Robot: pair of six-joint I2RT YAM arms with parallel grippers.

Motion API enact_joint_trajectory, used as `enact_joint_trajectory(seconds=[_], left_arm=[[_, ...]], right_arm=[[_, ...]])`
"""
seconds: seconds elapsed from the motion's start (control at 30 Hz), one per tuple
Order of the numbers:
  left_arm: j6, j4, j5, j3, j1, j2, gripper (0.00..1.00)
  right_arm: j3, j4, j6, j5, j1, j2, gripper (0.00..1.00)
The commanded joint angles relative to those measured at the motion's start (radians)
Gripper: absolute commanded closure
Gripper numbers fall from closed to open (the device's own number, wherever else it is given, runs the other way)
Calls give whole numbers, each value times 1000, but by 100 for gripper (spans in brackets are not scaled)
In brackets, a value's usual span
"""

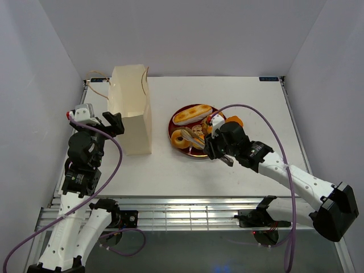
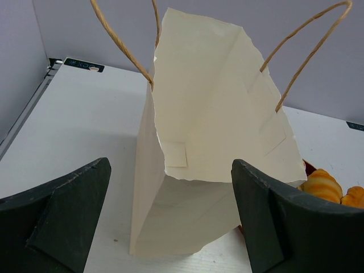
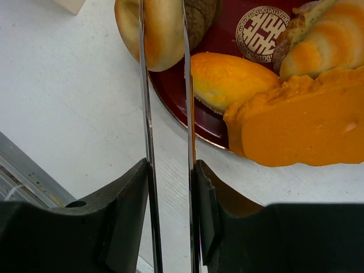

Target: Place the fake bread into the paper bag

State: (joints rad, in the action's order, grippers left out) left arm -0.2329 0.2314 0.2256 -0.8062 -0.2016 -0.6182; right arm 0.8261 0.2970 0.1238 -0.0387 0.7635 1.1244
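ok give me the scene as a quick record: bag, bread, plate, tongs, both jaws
bag: upright, mouth open, left of the plate; no bread visible inside
plate: dark red, carries the bread
bread: all at the plate, none bagged; slab overhangs the rim
tongs: arms reach over the doughnut; cannot tell if they pinch it
left jaws: open, empty, facing the bag
right jaws: shut on the tongs, beside the plate
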Motion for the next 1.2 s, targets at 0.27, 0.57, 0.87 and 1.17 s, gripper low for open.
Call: enact_joint_trajectory(seconds=[0.27,0.57,0.87,1.17], left_arm=[[4,-10,4,4,-5,6,2],[4,-10,15,6,-5,12,2],[1,-10,49,7,-5,31,2],[-19,-23,141,21,-5,72,2]], right_arm=[[122,-29,27,-9,7,-94,62],[198,-29,40,-9,7,-100,63],[412,42,39,74,8,-104,64],[631,88,-16,120,10,-9,64]])
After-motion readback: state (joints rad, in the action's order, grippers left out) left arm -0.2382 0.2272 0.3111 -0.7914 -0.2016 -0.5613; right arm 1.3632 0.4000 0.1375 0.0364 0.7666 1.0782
